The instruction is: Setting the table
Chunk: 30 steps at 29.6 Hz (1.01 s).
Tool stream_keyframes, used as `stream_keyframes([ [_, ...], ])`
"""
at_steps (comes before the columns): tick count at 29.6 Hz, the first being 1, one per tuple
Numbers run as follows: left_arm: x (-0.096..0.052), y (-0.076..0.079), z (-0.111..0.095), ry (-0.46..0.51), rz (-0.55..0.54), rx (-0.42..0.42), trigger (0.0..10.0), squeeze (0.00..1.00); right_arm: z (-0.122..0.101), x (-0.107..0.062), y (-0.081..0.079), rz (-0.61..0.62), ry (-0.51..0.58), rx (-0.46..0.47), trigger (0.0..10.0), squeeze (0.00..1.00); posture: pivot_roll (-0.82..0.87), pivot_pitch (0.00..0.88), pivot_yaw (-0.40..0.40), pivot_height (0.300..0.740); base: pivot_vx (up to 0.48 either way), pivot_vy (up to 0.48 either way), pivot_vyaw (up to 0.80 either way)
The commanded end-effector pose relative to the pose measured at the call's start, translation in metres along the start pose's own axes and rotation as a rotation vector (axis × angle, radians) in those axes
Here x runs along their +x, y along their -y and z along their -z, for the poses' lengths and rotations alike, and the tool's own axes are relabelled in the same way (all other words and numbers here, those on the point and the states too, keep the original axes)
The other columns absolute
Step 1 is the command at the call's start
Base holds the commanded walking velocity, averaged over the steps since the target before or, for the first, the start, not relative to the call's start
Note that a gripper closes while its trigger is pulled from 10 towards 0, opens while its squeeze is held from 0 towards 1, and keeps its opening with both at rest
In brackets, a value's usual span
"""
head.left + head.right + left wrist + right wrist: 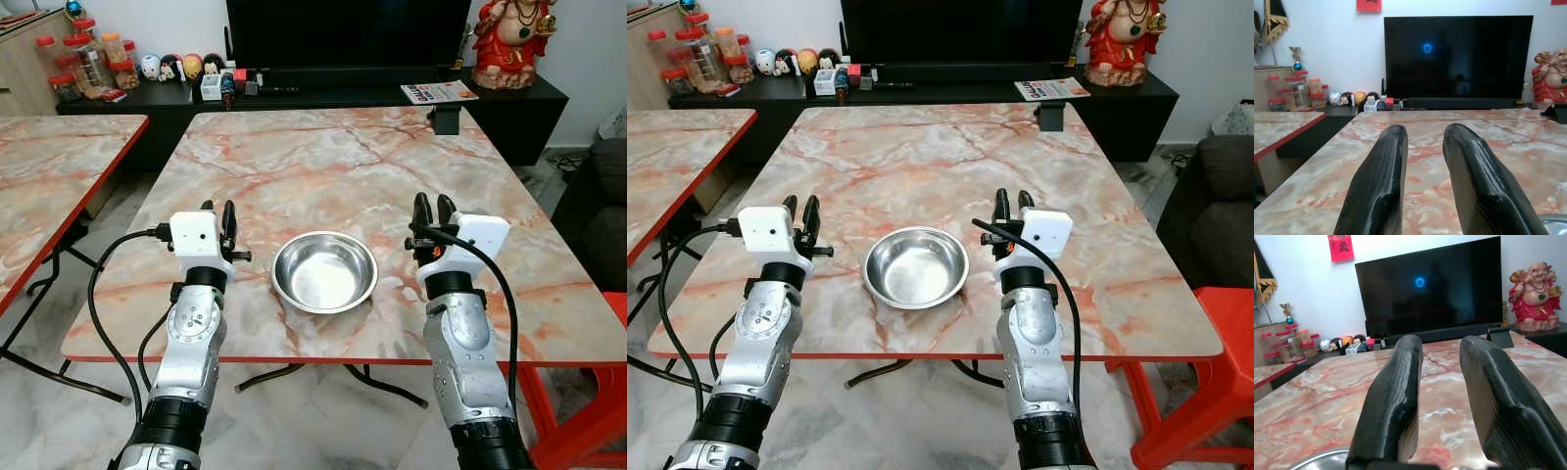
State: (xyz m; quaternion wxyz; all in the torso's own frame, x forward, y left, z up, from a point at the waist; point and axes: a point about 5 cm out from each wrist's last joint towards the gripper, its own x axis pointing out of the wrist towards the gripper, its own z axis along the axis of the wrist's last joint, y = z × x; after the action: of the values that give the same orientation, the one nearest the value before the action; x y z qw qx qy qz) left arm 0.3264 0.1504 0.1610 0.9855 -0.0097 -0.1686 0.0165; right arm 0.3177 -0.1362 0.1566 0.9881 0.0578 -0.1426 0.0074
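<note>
Left tool (218, 217), right tool (433, 211) slightly parted, empty, flanking bowl (324, 271).

Two silver arms (193, 343) rise from black ribbed cuffs near the picture's lower edge. Each forearm is a rounded metal shell, dotted with small dark screws and a round joint cover. A black collar tops each forearm, and above it sits a white boxy wrist block. A thick black cable loops out from each block and runs down beside the arm. The left gripper (221, 216) and right gripper (433, 211) each carry two long black fingers (1378, 191), glossy, finely textured, with blunt rounded tips.
</note>
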Motion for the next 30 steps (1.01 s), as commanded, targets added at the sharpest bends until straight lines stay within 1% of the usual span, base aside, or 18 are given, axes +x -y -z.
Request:
stream_keyframes([
  [1,0.0025,0.0001,0.0007,-0.002,0.001,-0.003,10.0,0.00,-0.0031,0.0037,-0.0013,-0.004,0.018,-0.006,10.0,0.00,-0.05,0.000,0.031,0.740,0.000,0.304,0.00],
  [8,0.0024,0.0037,0.0034,-0.020,0.011,-0.017,10.0,0.00,-0.0032,0.0026,-0.0011,-0.003,0.020,0.000,10.0,0.00,-0.06,0.000,0.039,0.740,0.000,0.350,0.00],
  [13,0.0021,0.0033,0.0043,-0.026,0.009,-0.014,10.0,0.00,-0.0018,0.0020,-0.0013,-0.005,0.014,0.008,10.0,0.00,-0.05,0.000,0.039,0.740,0.000,0.415,0.00],
  [16,0.0018,0.0025,0.0047,-0.030,0.007,-0.012,10.0,0.00,-0.0030,0.0025,-0.0021,-0.006,0.030,0.036,10.0,0.00,-0.05,0.000,0.040,0.740,0.000,0.421,-0.80],
  [17,0.0019,0.0021,0.0045,-0.029,0.006,-0.012,10.0,0.00,-0.0038,0.0028,-0.0033,-0.013,0.033,0.009,10.0,0.00,-0.05,0.000,0.040,0.740,0.000,0.420,0.00],
  [18,0.0020,0.0020,0.0044,-0.029,0.006,-0.013,10.0,0.00,-0.0039,0.0028,-0.0037,-0.013,0.033,0.005,10.0,0.00,-0.05,0.000,0.040,0.740,0.000,0.420,0.00],
  [30,0.0024,0.0012,0.0034,-0.035,0.000,-0.010,10.0,0.00,-0.0016,0.0014,-0.0051,-0.008,0.022,0.019,10.0,0.00,-0.04,0.000,0.036,0.740,0.000,0.423,0.00],
])
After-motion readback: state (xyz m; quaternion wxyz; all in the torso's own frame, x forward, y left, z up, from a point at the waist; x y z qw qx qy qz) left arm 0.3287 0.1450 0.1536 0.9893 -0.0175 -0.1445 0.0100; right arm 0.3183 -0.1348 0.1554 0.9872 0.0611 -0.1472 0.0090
